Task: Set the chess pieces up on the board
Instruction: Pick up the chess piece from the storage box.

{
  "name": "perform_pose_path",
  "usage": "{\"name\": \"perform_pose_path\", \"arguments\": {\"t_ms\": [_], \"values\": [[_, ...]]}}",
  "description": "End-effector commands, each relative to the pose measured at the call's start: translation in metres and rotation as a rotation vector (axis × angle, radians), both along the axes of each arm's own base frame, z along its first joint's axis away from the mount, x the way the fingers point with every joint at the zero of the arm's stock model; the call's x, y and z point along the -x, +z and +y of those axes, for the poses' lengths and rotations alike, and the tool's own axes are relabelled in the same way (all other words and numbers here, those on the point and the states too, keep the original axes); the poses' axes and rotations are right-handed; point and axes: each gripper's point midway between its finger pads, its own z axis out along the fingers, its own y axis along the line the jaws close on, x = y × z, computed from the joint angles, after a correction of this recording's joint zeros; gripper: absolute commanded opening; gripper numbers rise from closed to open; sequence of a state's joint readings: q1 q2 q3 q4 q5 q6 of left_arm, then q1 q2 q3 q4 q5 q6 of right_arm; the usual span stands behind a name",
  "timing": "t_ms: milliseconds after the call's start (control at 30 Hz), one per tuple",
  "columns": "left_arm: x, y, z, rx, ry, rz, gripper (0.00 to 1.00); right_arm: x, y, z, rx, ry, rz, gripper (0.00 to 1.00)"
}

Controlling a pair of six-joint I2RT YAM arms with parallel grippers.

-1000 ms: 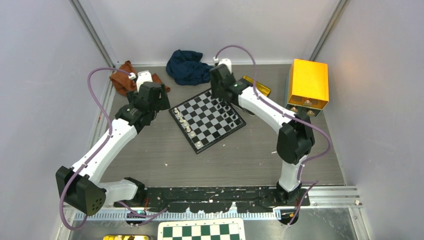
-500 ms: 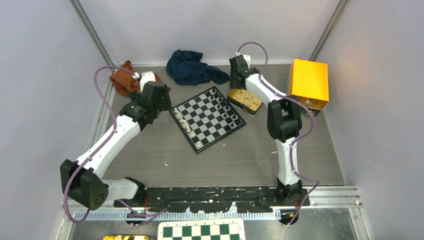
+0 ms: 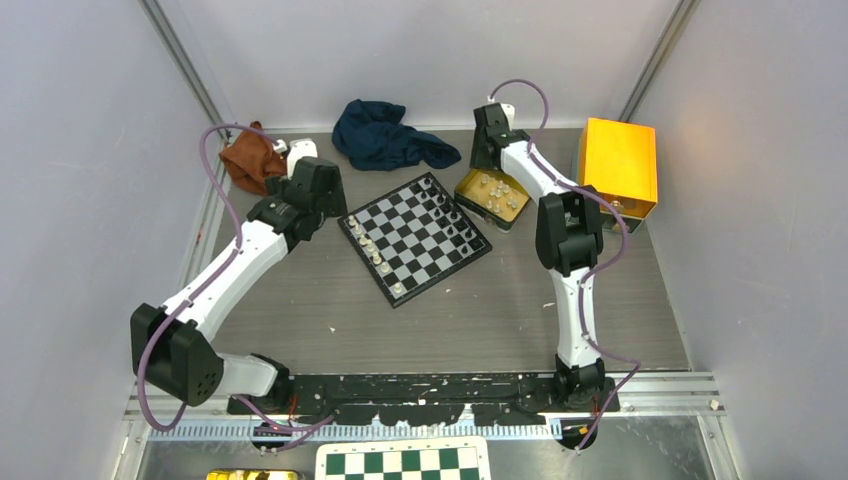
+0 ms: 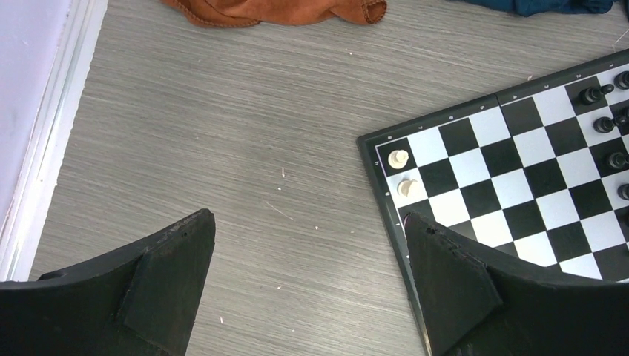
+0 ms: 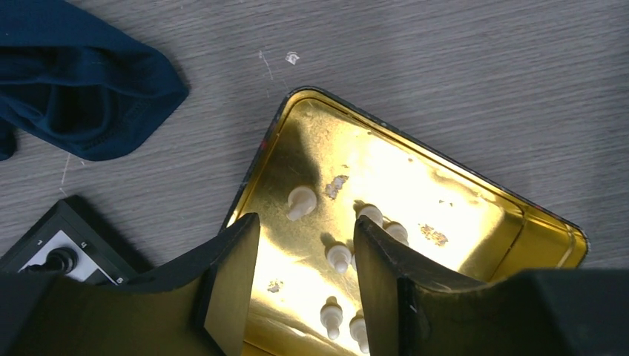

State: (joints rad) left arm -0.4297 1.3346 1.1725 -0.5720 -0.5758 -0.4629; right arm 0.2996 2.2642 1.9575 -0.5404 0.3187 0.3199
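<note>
the chess pieces (image 5: pixel 302 200) are tiny cream and black figures, each much smaller than a finger. they look hard, smooth and very light, so i would expect them to skid, tip or roll at a nudge. a soft pinch across the narrow waist above the base seems the safest hold. a handful of cream ones sit loose in a shallow gold tin (image 5: pixel 475 222), some apparently on their sides, and its glossy floor will probably let them slide away from a closing grip. the rest are already on the board (image 3: pixel 415 245): a line of cream ones (image 4: pixel 399 158) along its left edge and black ones (image 4: pixel 591 95) along the opposite edge. the middle squares are bare, so the setup looks partly done.

the board is small, with black and pale checks and a thin black rim, and it lies skewed on the grey desk (image 4: pixel 222 133). the tin is just beside its far right corner.

the right fingers (image 5: pixel 241 245) hang over the tin, parted with a clear gap and pinching nothing — a cream piece shows below, between them. the left fingers (image 4: pixel 194 237) are spread wide and empty over bare desk, just off the board's left corner.

further out lie a blue cloth (image 3: pixel 380 135), a brown cloth (image 3: pixel 245 160) and an orange box (image 3: pixel 618 165).
</note>
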Motion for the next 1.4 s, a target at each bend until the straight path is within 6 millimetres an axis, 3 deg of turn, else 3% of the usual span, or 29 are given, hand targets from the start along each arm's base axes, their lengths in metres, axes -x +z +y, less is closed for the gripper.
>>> {"name": "perform_pose_path", "arguments": {"t_ms": [0,800,1367], "values": [[-0.017,0.026,0.001,0.011,0.023,-0.087,1.0,-0.017,0.016,0.012,-0.049,0.012,-0.063,0.54],[-0.022,0.017,0.004,-0.002,0.035,-0.071,1.0,-0.018,-0.013,0.011,-0.058,0.011,-0.009,0.43],[-0.023,0.012,0.002,0.002,0.029,-0.059,1.0,-0.015,-0.022,0.004,-0.059,0.001,0.01,0.3]]}}
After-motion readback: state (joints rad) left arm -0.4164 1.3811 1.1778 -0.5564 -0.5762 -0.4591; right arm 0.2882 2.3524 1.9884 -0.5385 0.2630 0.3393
